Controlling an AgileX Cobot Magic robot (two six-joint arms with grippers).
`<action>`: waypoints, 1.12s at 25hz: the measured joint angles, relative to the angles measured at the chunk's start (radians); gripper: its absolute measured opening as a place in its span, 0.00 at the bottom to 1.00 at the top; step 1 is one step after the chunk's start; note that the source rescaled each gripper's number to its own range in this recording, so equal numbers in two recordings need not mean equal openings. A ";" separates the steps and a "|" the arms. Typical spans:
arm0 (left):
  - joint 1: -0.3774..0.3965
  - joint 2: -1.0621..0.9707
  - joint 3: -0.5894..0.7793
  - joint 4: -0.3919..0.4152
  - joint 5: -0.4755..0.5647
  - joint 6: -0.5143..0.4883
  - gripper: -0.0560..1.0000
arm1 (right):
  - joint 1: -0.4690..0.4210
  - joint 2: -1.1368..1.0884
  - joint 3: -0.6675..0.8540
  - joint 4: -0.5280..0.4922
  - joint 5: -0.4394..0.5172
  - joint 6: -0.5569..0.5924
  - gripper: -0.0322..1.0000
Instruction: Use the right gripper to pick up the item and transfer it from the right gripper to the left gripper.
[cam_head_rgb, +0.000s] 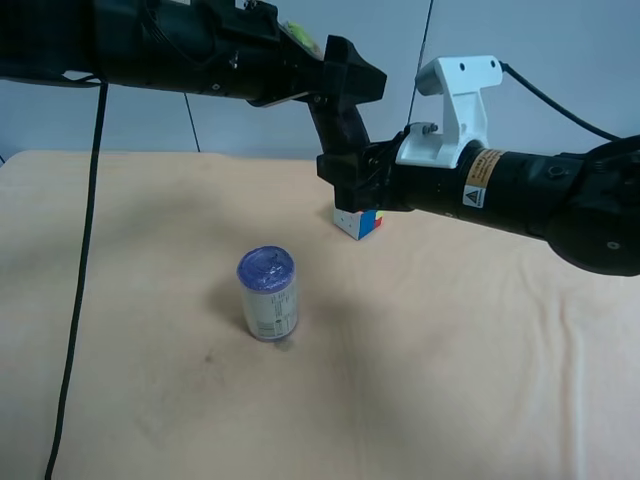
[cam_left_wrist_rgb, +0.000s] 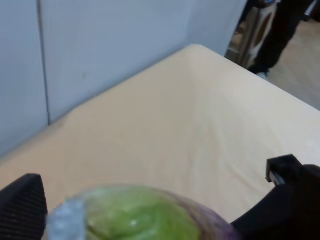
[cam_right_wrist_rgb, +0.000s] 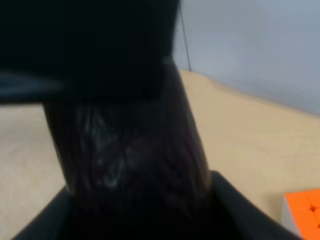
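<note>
Clamps eggplant (cam_right_wrist_rgb: 130, 165) in right gripper's (cam_head_rgb: 352, 185) shut jaws above worktop (cam_head_rgb: 150, 400), offering stem end between left gripper's (cam_left_wrist_rgb: 155, 207) wide-open jaws for handover.

The eggplant (cam_right_wrist_rgb: 130, 150) has glossy dark skin, and the tablecloth (cam_head_rgb: 450, 380) looks matt, perhaps smooth fabric.

Right claw (cam_head_rgb: 342, 178) hangs near the cube (cam_head_rgb: 358, 222); the can (cam_head_rgb: 267, 294) stands apart.

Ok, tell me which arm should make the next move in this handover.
Left. The left end effector stands open around the green end of the eggplant, while the right end effector is shut on its body.
</note>
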 joint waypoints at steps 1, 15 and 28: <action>0.000 0.003 0.000 0.000 0.003 -0.004 1.00 | 0.000 0.000 0.000 0.000 0.000 0.000 0.03; -0.007 0.005 -0.001 -0.003 0.042 -0.021 0.06 | 0.000 0.002 0.000 -0.006 -0.008 -0.002 0.03; -0.007 0.005 -0.003 -0.005 0.045 -0.022 0.06 | 0.000 -0.027 -0.001 -0.005 0.050 -0.013 0.13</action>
